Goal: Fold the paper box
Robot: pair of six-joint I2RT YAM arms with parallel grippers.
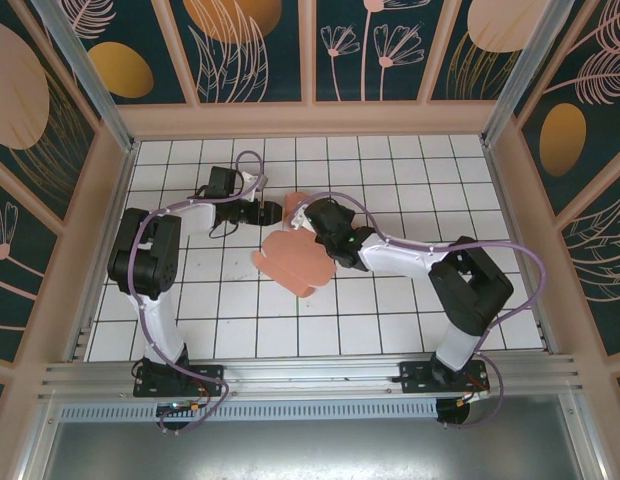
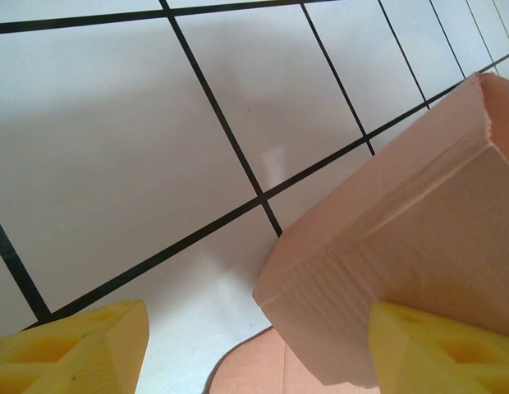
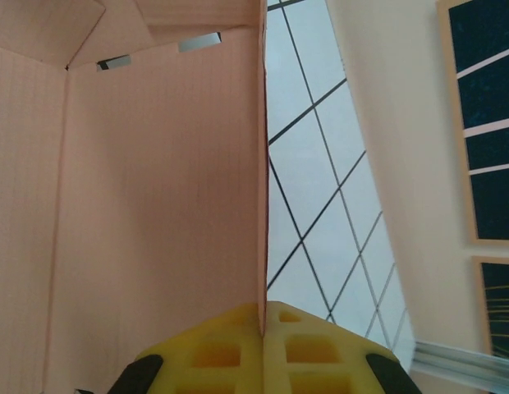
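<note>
Our right end effector is pinched shut on an upright wall of the paper box, mid-surface. Our left end effector gapes wide beside a creased corner. We judge the card light, thin and crushable, best gripped on flaps near creases.

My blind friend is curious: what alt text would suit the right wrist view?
The right gripper pinches a panel edge of the salmon-pink paper box between yellow fingers. The white tiled table lies beyond.

The paper box, the left arm and the right arm block the table's middle. Bare tiles lie open behind and to the right, up to the walls.
</note>
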